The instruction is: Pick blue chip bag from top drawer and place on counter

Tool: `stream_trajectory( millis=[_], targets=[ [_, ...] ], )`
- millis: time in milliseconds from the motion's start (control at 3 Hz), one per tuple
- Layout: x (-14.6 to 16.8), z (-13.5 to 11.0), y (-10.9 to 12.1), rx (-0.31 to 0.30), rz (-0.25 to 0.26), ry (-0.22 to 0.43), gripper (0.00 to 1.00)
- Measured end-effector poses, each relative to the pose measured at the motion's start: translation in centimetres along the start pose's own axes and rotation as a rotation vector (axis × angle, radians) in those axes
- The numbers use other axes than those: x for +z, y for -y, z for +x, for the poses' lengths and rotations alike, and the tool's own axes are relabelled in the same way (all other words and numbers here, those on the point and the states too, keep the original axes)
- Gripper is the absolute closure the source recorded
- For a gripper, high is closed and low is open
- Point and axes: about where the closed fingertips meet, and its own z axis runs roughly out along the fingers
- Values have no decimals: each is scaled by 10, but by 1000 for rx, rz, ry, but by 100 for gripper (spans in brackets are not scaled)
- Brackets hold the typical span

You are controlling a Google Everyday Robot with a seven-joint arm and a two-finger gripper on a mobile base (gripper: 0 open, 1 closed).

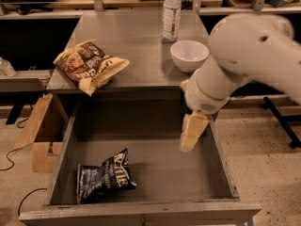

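Note:
The blue chip bag (106, 175) lies crumpled in the front left corner of the open top drawer (221, 168), white lettering up. The grey counter (134, 44) is behind the drawer. My white arm reaches in from the right, and the gripper (190, 134) hangs over the right side of the drawer, well right of and above the bag, holding nothing that I can see.
On the counter are a brown-and-yellow snack bag (89, 65) at the front left, a white bowl (189, 54) at the front right and a clear water bottle (171, 13) behind it. A cardboard box (40, 135) stands on the floor left of the drawer.

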Motion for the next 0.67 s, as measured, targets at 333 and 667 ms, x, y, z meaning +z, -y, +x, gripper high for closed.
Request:
stream_trajectory(
  millis=[333,667],
  targets=[
    [74,-4,-22,21,-70,55,0],
    [124,-26,-46,38,-136,176,0]
  ],
)
